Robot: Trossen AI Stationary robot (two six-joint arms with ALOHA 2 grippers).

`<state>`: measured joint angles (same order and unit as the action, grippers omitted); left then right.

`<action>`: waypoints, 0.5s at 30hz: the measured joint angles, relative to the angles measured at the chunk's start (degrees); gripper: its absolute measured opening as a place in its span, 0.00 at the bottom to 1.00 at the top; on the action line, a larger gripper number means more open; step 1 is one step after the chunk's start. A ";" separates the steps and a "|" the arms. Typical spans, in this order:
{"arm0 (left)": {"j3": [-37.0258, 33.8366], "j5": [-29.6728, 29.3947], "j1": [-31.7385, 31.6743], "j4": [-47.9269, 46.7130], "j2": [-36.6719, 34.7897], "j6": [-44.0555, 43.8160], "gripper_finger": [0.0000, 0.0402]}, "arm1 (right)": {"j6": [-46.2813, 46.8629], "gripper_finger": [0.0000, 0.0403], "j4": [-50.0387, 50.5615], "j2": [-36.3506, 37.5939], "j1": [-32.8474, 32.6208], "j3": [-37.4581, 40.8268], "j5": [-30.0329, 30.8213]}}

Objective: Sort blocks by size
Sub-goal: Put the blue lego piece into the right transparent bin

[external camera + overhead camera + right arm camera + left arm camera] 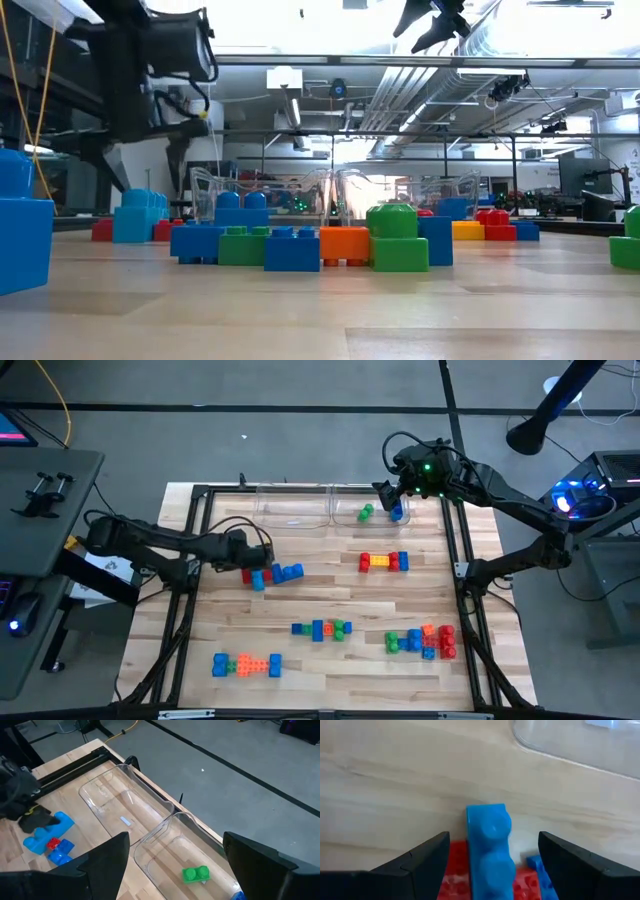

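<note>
My left gripper (250,560) is open and low over a small cluster of blocks at the table's left-middle. Its fingers stand on either side of an upright blue brick (489,845) that sits on red bricks (455,870), without touching it. More blue bricks (288,572) lie just to the right. My right gripper (388,495) is open and empty, raised above the right clear bin (200,855). A green block (195,874) and a blue block (397,512) lie in that bin.
The left clear bin (115,800) stands at the far edge beside the right one. Block rows lie on the table: red-yellow-red-blue (383,561), blue-green (320,629), blue-orange (245,664), and a mixed cluster (425,640) near the right rail. Black frame rails (462,560) border the table.
</note>
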<state>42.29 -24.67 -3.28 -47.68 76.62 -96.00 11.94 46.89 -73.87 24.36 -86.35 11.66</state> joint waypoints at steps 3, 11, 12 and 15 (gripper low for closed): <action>-0.66 1.21 -2.10 1.29 -0.02 2.72 0.72 | 0.00 0.79 0.00 0.00 0.00 0.00 -0.02; -3.38 3.94 -4.36 6.55 -0.02 4.67 0.72 | 0.00 0.79 0.00 0.00 0.00 0.00 -0.04; -3.47 3.48 -4.70 6.71 -0.02 4.80 0.72 | 0.00 0.79 0.00 0.00 0.00 0.00 -0.04; -3.96 3.45 -5.73 7.79 -0.02 7.19 0.72 | 0.01 0.79 -0.01 0.00 0.00 0.00 -0.04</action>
<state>38.33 -21.22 -9.01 -39.89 76.60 -88.81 11.95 46.89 -73.87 24.36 -86.35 11.62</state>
